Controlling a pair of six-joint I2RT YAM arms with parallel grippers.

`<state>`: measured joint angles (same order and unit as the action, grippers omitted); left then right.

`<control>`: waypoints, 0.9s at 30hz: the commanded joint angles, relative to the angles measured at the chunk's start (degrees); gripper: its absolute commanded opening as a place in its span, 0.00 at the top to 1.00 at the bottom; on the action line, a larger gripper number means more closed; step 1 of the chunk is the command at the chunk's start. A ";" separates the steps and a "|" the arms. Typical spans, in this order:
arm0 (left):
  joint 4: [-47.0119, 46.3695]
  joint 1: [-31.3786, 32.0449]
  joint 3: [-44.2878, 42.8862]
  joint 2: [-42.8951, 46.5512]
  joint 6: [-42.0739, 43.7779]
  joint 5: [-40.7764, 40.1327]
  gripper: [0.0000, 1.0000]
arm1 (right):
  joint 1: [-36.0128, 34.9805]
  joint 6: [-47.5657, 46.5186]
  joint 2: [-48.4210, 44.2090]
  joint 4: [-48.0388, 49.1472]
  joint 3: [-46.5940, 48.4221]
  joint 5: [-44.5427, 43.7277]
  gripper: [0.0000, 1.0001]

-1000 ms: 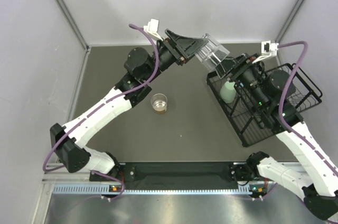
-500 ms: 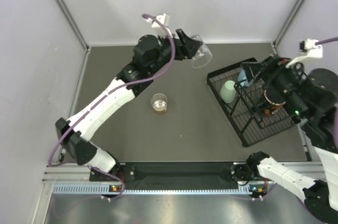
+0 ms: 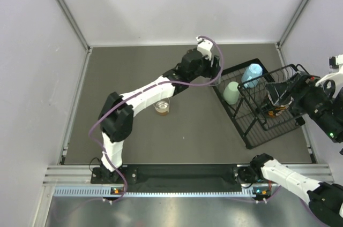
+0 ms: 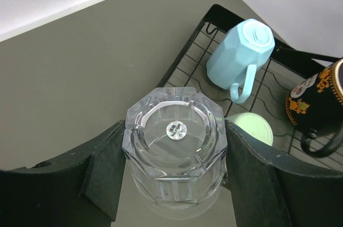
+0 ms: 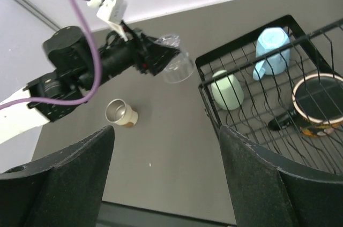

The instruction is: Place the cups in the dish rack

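Observation:
My left gripper (image 4: pixel 174 171) is shut on the clear ribbed cup (image 4: pixel 174 149), held upside down just off the far-left corner of the black wire dish rack (image 4: pixel 182 61). In the top view this gripper (image 3: pixel 212 73) is by the rack (image 3: pixel 252 133). In the rack, upside down, are the light blue mug (image 3: pixel 252 73) and the mint green tumbler (image 3: pixel 231 92). The dark mug (image 5: pixel 319 98) lies in the raised basket. The amber glass (image 3: pixel 161 105) stands on the table. My right gripper (image 5: pixel 166 184) is open and empty, high above the rack's right side (image 3: pixel 278 94).
The dark table (image 3: pixel 134 130) is enclosed by pale walls at the back and both sides. The rack stands slanted at the right. A metal rail (image 3: pixel 177 176) with the arm bases runs along the near edge.
My left arm has swung down and to the right with the clear cup, from high over the back of the table to the rack's corner. My right arm has drawn back to the right.

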<state>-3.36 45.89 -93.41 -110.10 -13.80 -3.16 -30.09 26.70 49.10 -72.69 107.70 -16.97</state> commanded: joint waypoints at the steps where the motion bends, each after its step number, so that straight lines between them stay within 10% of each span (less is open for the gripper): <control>1: -9.12 1.22 -5.55 -3.26 4.13 -1.41 1.00 | 0.64 2.39 -2.25 -5.62 1.72 -1.66 0.22; 27: -12.55 7.02 -10.13 -14.43 4.14 -2.47 1.00 | -5.86 9.78 -7.88 -5.63 -0.12 -8.69 0.23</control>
<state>-10.35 51.33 -101.80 -125.43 -8.23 -8.05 -34.87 35.81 41.71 -77.49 108.99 -24.58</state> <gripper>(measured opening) 0.703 0.774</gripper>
